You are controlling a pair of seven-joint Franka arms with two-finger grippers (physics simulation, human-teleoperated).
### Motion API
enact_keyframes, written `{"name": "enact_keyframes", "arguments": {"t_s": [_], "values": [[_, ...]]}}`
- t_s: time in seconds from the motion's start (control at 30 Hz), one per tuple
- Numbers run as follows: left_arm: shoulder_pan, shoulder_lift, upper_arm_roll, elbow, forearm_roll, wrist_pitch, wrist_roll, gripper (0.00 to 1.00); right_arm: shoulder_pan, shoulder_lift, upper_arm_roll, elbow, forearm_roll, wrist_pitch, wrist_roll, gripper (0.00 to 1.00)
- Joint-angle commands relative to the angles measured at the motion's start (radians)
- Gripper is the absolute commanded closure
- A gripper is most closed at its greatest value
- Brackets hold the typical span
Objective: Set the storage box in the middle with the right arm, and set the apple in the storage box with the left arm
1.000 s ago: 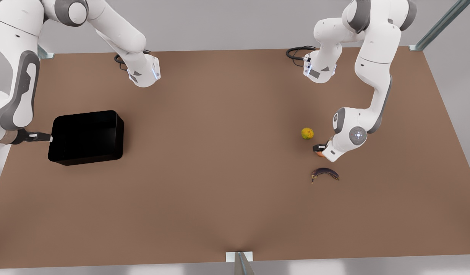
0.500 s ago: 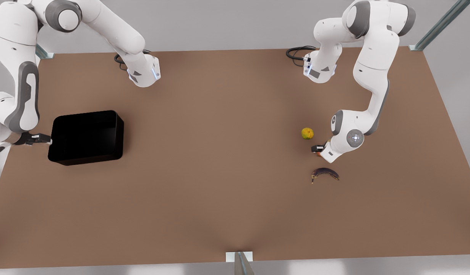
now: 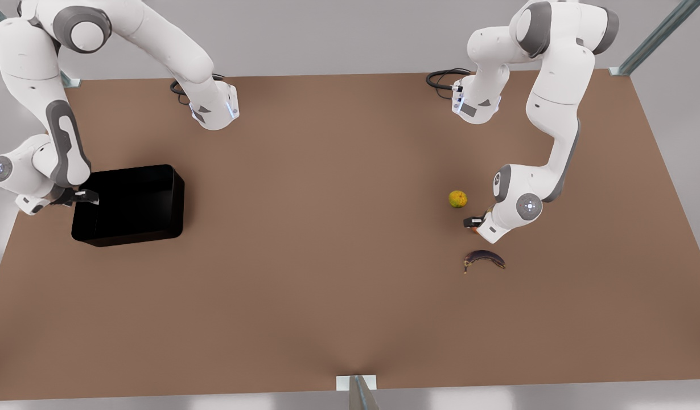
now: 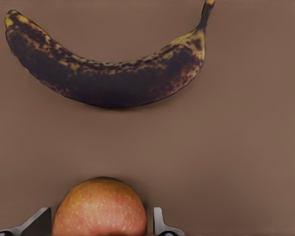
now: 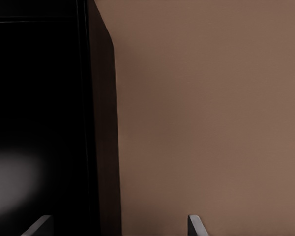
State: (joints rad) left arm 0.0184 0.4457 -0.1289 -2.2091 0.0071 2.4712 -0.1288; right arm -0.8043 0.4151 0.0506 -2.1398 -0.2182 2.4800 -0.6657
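Left pincer [image 4: 101,227] astride apple [image 4: 100,209]; right pincer [image 5: 119,227], seemingly open, straddling storage box [image 3: 131,205] wall.

A broad, plain brown tabletop [image 3: 327,256] is filling most of the front view, lying evenly lit with a soft sheen toward its near edge. Pale grey wall [image 3: 327,34] is running behind it. Metal frame struts are showing at the far corner [image 3: 657,37] and at the near edge's middle [image 3: 358,393].

no readable text, labels, brands or numbers anywhere, none on the storage box [image 3: 131,205], none on the brown tabletop [image 3: 327,256]
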Motion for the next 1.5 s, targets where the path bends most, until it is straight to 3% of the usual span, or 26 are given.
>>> {"name": "enact_keyframes", "arguments": {"t_s": [0.0, 0.03, 0.07, 0.1, 0.43, 0.67, 0.73, 0.83, 0.93, 1.0, 1.07, 1.17, 1.33, 1.47], "values": [[0.000, 0.001, 0.000, 0.000, 0.001, 0.000, 0.000, 0.00, -0.001, 0.004, 0.000, 0.000, -0.001, 0.002, 0.000, 0.07], [0.000, 0.001, 0.000, 0.002, 0.001, 0.000, 0.000, 0.00, -0.001, 0.007, 0.000, 0.000, -0.001, 0.002, 0.000, 0.19], [0.000, 0.004, 0.000, 0.003, 0.001, 0.000, 0.000, 0.00, -0.001, 0.007, 0.000, 0.001, -0.001, 0.002, 0.000, 0.61], [0.000, 0.007, 0.000, 0.005, 0.001, 0.002, 0.000, 0.00, -0.001, 0.007, 0.002, 0.001, -0.001, 0.000, 0.000, 0.79], [0.000, 0.011, 0.000, 0.006, 0.002, 0.002, 0.002, 0.01, 0.000, -0.001, 0.008, 0.005, 0.000, -0.006, -0.015, 0.79], [0.000, 0.011, 0.000, 0.006, 0.005, 0.002, 0.002, 0.15, -0.001, -0.006, 0.025, 0.014, -0.001, -0.015, -0.031, 0.79], [0.000, 0.011, 0.000, 0.006, 0.005, 0.002, 0.002, 0.15, -0.006, -0.015, 0.044, 0.052, 0.006, -0.118, -0.023, 0.79], [0.000, 0.011, 0.000, 0.006, 0.005, 0.002, 0.002, 0.18, -0.134, -0.015, 0.219, 0.127, 0.005, -0.283, 0.041, 0.79], [0.000, 0.008, 0.000, 0.006, 0.005, 0.000, 0.002, 0.22, -0.154, -0.016, 0.357, 0.216, 0.013, -0.451, 0.198, 0.79], [0.000, 0.008, -0.002, 0.006, 0.005, 0.002, 0.002, 0.24, -0.145, -0.035, 0.471, 0.215, 0.026, -0.452, 0.327, 0.79], [0.000, 0.008, -0.002, 0.006, 0.005, 0.002, 0.002, 0.26, -0.079, -0.033, 0.542, 0.218, 0.017, -0.440, 0.446, 0.79], [0.000, 0.011, -0.002, 0.012, 0.005, 0.002, 0.002, 0.26, 0.128, -0.024, 0.543, 0.221, 0.029, -0.435, 0.638, 0.79], [0.000, 0.010, -0.002, 0.012, 0.005, 0.002, 0.002, 0.26, 0.441, 0.008, 0.529, 0.290, 0.086, -0.440, 0.903, 0.79], [0.000, 0.007, -0.002, 0.012, 0.005, -0.003, 0.002, 0.26, 0.628, 0.044, 0.454, 0.334, 0.100, -0.438, 1.045, 0.79]]}}
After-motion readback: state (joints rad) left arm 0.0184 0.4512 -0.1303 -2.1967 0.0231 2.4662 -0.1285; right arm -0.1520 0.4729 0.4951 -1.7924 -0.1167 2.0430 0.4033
